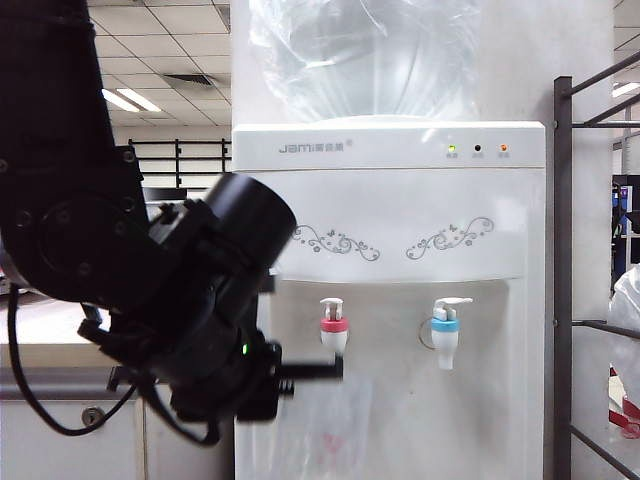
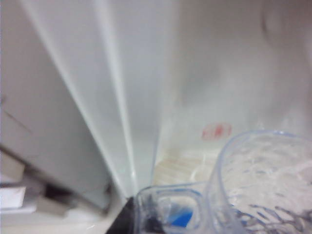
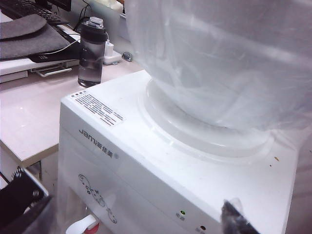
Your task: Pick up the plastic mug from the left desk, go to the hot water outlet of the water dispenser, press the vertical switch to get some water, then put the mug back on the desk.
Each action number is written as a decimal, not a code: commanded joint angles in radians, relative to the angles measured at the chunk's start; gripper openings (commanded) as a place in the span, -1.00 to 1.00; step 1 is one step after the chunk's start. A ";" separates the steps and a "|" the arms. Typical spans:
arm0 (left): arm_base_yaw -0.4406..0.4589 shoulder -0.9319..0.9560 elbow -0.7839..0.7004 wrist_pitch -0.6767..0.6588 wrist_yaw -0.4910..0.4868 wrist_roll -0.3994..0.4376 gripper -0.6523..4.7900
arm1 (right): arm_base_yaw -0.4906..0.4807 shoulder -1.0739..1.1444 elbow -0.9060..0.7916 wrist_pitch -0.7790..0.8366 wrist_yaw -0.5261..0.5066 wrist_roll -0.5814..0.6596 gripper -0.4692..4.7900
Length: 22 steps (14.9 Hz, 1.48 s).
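Two taps sit on the front of the water dispenser in the exterior view: the hot water outlet with its red collar and upright vertical switch, and a blue-collared tap to its right. The left gripper reaches in from the left just below the red tap, with the clear plastic mug hanging faintly beneath it; the left desk shows behind the arm. In the left wrist view, the left gripper's fingers are clamped on the handle of the mug, close to the dispenser's white recess. The right wrist view looks down on the water jug and a dark bottle on a tabletop beyond; the right gripper's fingers stand wide, holding nothing. The step in hand appears to be lining the mug under the hot outlet; next, the switch needs pressing.
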 commanded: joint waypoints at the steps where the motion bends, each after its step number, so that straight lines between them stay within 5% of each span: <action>1: 0.021 -0.005 0.002 0.148 -0.013 -0.017 -0.79 | 0.001 -0.002 0.003 0.008 0.000 0.001 0.85; 4: 0.026 -0.005 0.002 0.203 -0.006 -0.017 -0.79 | 0.001 -0.001 0.003 -0.026 -0.010 0.002 0.83; 5: 0.026 -0.005 0.002 0.202 -0.002 -0.018 -0.79 | 0.002 0.004 0.002 -0.040 -0.022 0.009 0.67; 6: 0.024 -0.005 0.002 0.201 0.010 -0.018 -0.79 | 0.003 0.013 0.001 -0.062 -0.048 0.011 0.23; 7: 0.024 -0.005 0.002 0.201 0.034 -0.017 -0.79 | 0.003 0.030 0.001 -0.086 -0.071 0.011 -0.44; 8: 0.024 -0.005 0.002 0.201 0.055 -0.017 -0.79 | 0.003 0.053 0.000 -0.107 -0.087 0.009 -0.82; 15: 0.024 -0.005 0.002 0.201 0.060 -0.017 -0.78 | 0.003 0.395 0.009 0.095 -0.182 0.055 -0.84; 22: 0.024 -0.005 0.002 0.201 0.061 -0.017 -0.78 | 0.007 0.726 0.111 0.113 -0.259 0.151 -0.84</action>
